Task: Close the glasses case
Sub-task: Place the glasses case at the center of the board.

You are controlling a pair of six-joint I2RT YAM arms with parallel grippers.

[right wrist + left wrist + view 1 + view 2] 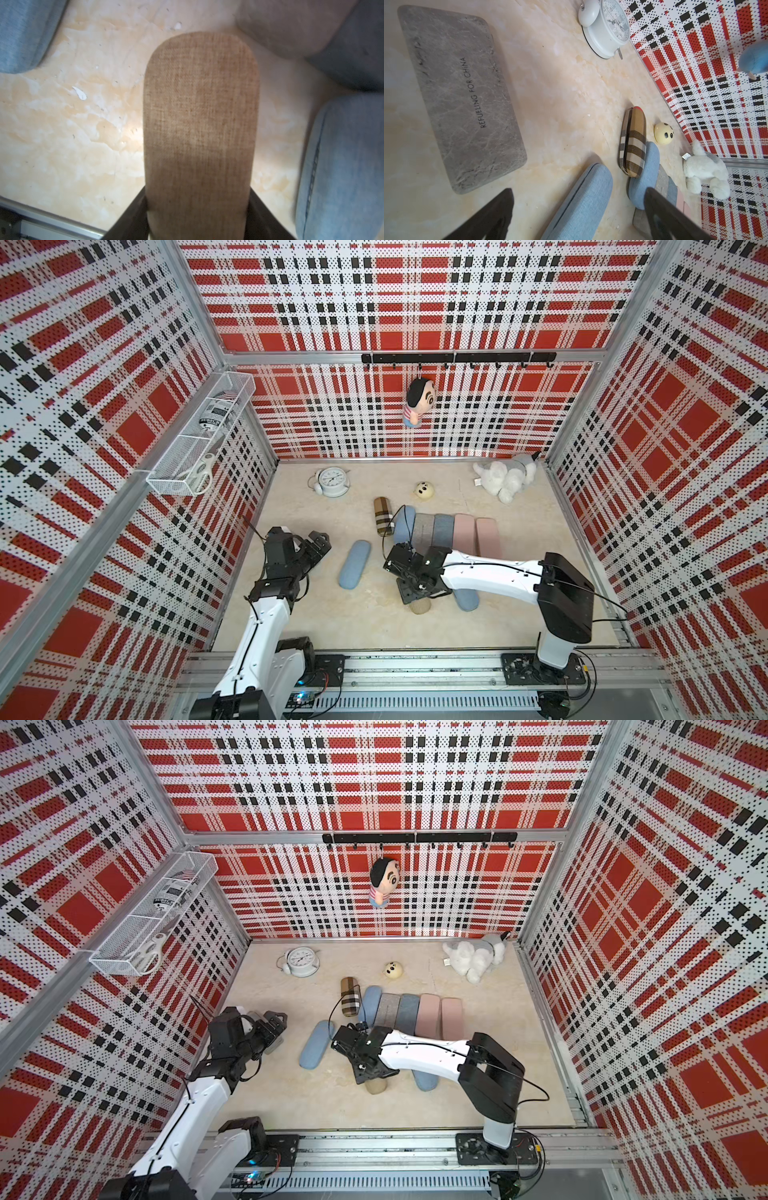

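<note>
A tan fabric glasses case (200,124) is held above the beige floor, and my right gripper (197,209) is shut on its near end with a black finger on each side. In both top views only the tip of the tan case (420,605) (376,1085) shows below the right gripper (409,593) (365,1073). Its seam is hidden. My left gripper (320,545) (578,191) hangs open and empty at the left, just short of a light blue case (354,564) (581,207) that has a thin gap along its seam.
A row of several cases (444,531) lies behind the right arm, with a plaid case (383,516) at its left end and another blue case (467,599) under the forearm. Clock (332,481), yellow ball (424,491) and plush dog (509,477) stand at the back. Grey mat (463,93) by the left gripper.
</note>
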